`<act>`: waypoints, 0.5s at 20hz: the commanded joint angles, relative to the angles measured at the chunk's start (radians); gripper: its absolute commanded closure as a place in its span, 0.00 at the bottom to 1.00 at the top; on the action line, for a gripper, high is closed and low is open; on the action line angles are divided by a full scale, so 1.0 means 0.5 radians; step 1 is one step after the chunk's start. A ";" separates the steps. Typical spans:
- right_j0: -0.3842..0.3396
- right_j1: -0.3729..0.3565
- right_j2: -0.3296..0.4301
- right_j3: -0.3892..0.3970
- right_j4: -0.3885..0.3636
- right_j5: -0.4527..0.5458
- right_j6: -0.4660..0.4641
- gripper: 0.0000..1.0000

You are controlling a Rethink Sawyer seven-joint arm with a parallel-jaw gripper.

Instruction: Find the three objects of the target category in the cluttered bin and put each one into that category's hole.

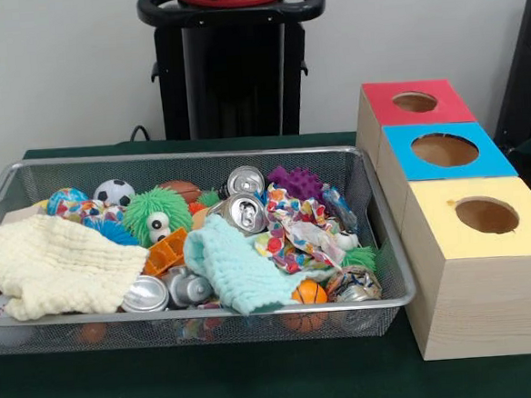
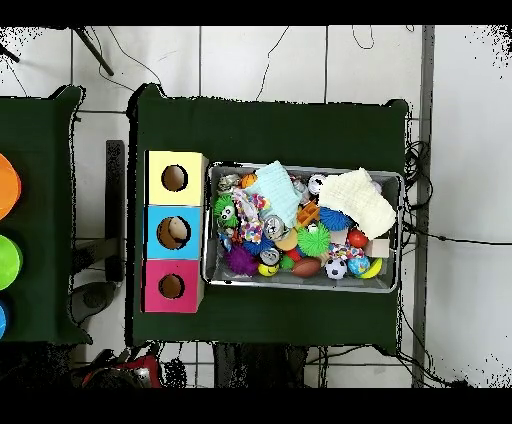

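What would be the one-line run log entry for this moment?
gripper: not in view | wire bin: full of clutter | red box, blue box, yellow box: beside bin | placing: not started

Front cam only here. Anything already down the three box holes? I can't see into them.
Observer: Overhead shows something pale inside the hole of the blue box. I cannot tell what it is.
Operator: Red and yellow ones?
Observer: From above, the holes of the yellow box and the red box look dark, with nothing showing inside.
Operator: What's hidden behind the cream cloth?
Observer: Overhead shows a red ball right beside the cream cloth, on the side facing the robot.
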 commanded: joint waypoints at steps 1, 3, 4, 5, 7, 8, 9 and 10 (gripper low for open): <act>-0.013 -0.007 -0.045 0.008 0.087 0.226 0.537 0.00; -0.025 -0.017 -0.059 0.016 0.098 0.242 0.501 0.00; -0.028 -0.021 -0.065 0.013 0.095 0.251 0.496 0.00; -0.029 -0.036 -0.076 0.013 0.096 0.263 0.496 0.00; -0.041 -0.027 -0.082 0.007 0.091 0.261 0.483 0.00; -0.047 -0.021 -0.083 -0.001 0.085 0.265 0.477 0.00; -0.053 -0.014 -0.087 0.003 0.090 0.263 0.467 0.00; -0.063 0.004 -0.089 0.019 0.101 0.229 0.452 0.00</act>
